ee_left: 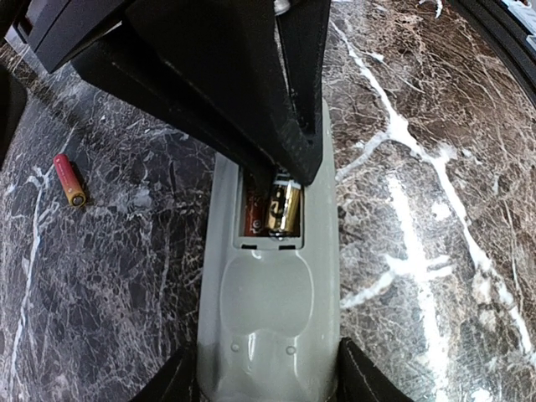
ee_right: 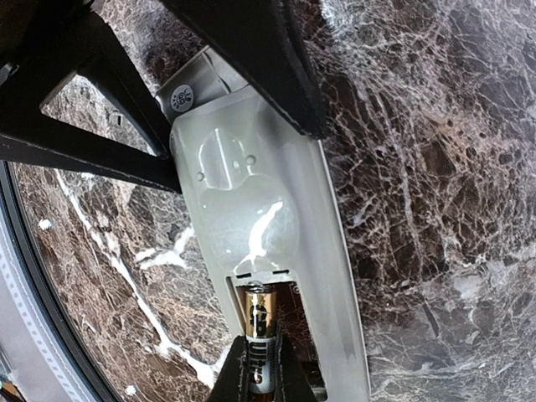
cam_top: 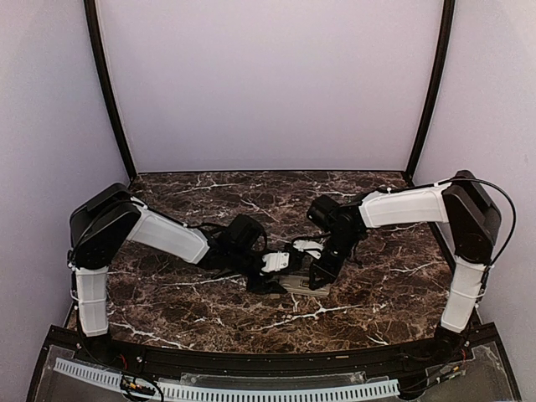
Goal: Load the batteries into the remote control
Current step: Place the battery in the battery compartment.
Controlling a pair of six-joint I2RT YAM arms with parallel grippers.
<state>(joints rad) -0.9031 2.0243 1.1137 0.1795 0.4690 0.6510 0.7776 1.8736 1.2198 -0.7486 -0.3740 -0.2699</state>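
Observation:
The remote control [ee_left: 268, 318] lies grey back up on the marble, its battery recess uncovered. My left gripper [ee_left: 268, 381] is open around its near end, one finger on each long side. My right gripper [ee_right: 261, 373] is shut on a gold-and-silver battery [ee_right: 260, 322]. That battery's front end sits in one slot of the recess, against the end wall. In the left wrist view something red [ee_left: 250, 214] shows in the slot beside the held battery [ee_left: 283, 208]. A loose red battery [ee_left: 69, 178] lies on the table left of the remote. From above, both grippers [cam_top: 280, 261] [cam_top: 321, 272] meet over the remote [cam_top: 295, 282].
The dark marble table [cam_top: 377, 285] has a black rim along the near edge [cam_top: 251, 360]. Pale walls and two black posts [cam_top: 109, 92] close in the back and sides. Both arms reach inward and crowd the table's middle.

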